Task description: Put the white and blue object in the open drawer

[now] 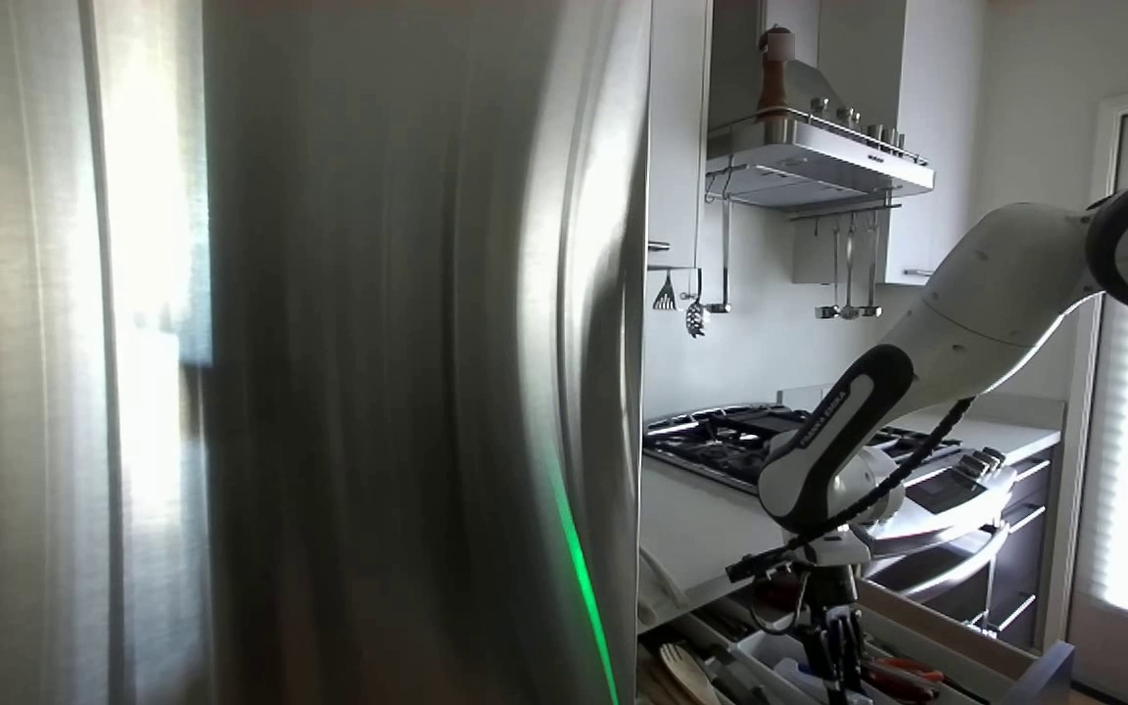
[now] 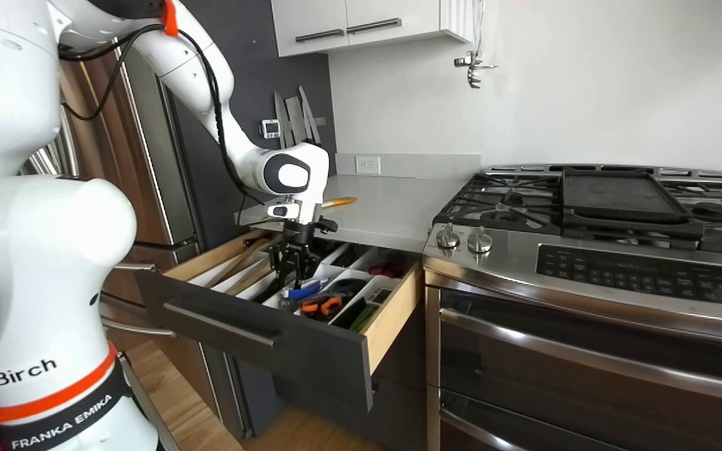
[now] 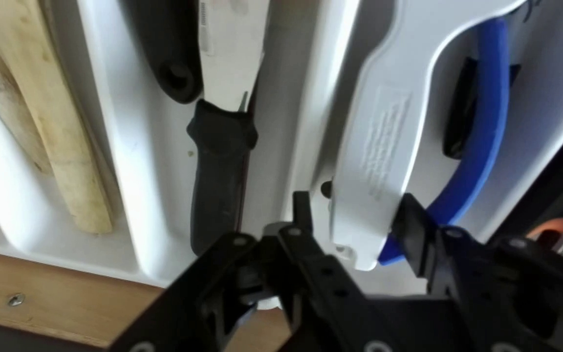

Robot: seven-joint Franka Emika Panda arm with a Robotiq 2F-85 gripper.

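The white and blue object lies in a white compartment of the open drawer [image 2: 392,313]. In the wrist view its long white handle [image 3: 379,142] runs up out of frame, with a curved blue part [image 3: 491,102] to its right; whether they join is not visible. Its blue part also shows in an exterior view [image 2: 304,289]. My gripper [image 3: 355,215] is open, pointing down into the drawer, with its fingers on either side of the white handle's end. The right finger is very near or touching the handle; a gap shows on the left. The gripper appears in both exterior views [image 1: 833,656] [image 2: 292,275].
The compartment to the left holds a black-handled knife [image 3: 220,186]; wooden utensils [image 3: 66,146] lie beyond it. An orange-handled tool [image 2: 321,307] lies on the other side. The countertop [image 2: 392,200] overhangs the drawer's back. A stove [image 2: 624,194] and a steel refrigerator [image 1: 378,294] stand nearby.
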